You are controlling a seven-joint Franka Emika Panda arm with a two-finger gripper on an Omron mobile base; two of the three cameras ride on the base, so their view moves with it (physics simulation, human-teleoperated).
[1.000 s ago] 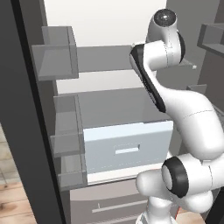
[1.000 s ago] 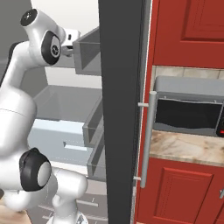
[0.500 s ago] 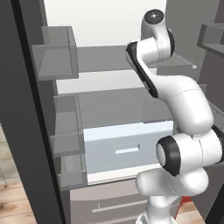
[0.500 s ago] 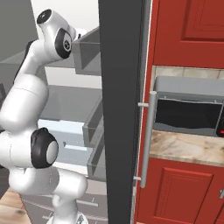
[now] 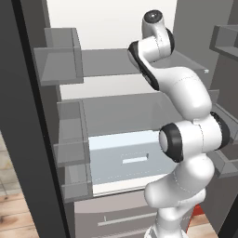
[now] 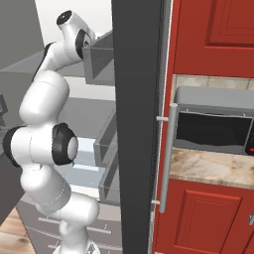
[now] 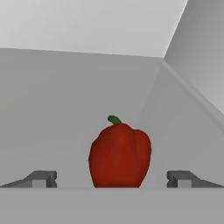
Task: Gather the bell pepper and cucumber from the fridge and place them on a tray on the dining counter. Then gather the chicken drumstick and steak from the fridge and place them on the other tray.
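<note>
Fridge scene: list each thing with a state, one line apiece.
fridge: doors open.
drawer: shut.
bell pepper: upright on the shelf, stem up, not held.
gripper: open, fingers wide either side of the pepper, not touching.
microwave: door shut.

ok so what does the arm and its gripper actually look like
The arm is glossy white, built of rounded, bulbous segments, with black rings and dark caps at the joints. No cables show on it. The gripper shows as two small dark grey finger tips, blocky and squared off.
</note>
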